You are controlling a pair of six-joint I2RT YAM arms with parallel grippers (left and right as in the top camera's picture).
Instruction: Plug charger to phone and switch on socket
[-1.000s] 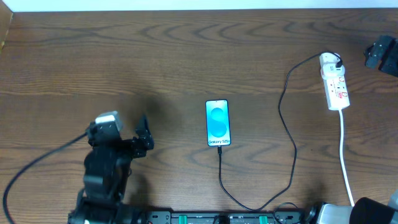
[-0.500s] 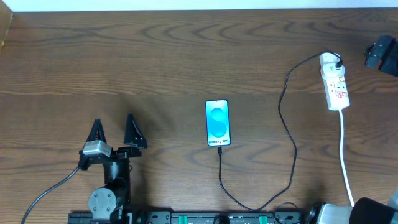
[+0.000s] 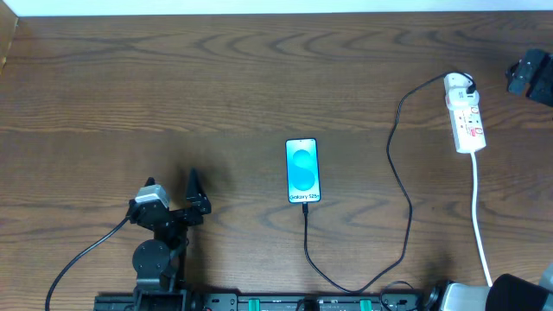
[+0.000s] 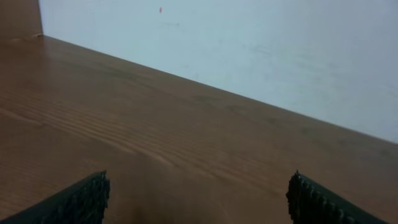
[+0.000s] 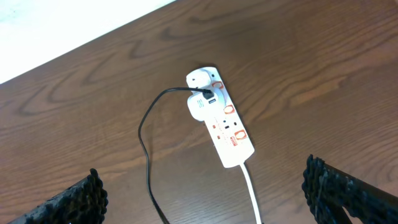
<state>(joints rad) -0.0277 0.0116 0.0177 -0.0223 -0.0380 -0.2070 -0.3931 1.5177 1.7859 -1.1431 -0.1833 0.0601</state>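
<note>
The phone [image 3: 301,170] lies flat mid-table, teal screen up. The charger [image 3: 399,164] is a thin black cable; its tip sits at the phone's bottom edge [image 3: 304,206], and it loops toward the front edge and up to the socket [image 3: 465,114]. In the right wrist view the socket [image 5: 221,121] is a white strip with red marks, with the charger [image 5: 144,146] plugged in near its far end. My right gripper [image 5: 202,190] hangs open and empty above the table in front of it. My left gripper [image 3: 173,194] is low at the front left, open and empty [image 4: 199,193].
The socket's white lead [image 3: 478,216] runs to the front edge at the right. A black part [image 3: 529,73] shows at the right edge beside the socket. A pale wall [image 4: 249,43] stands behind the table's far edge.
My left arm has folded back toward its base, and its gripper has turned and stayed open. The phone, charger and socket have not moved.
</note>
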